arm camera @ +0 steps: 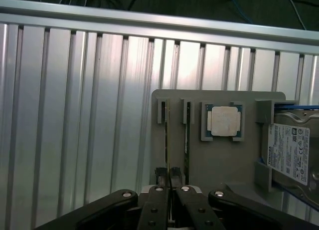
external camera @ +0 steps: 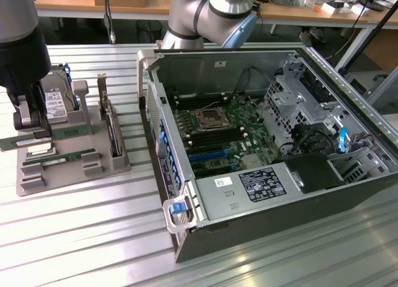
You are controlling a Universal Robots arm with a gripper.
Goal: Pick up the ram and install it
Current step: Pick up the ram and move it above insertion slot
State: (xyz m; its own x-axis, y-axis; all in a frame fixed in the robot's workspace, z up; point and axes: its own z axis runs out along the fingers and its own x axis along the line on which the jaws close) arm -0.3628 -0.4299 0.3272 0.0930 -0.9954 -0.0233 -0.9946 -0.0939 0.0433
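My gripper hangs over the grey holder at the exterior view's left. Its fingers are shut on the ram, a thin green stick with a whitish label that juts past the holder's edge. In the wrist view the ram runs edge-on between the nearly closed fingertips of the gripper, in line with a slot of the holder. Whether it is clear of the slot I cannot tell. The open computer case lies at the exterior view's right, with black memory slots on its motherboard.
A second green stick lies in the neighbouring slot. The holder also carries a hard drive, an upright expansion card and a processor chip. The table is ribbed aluminium.
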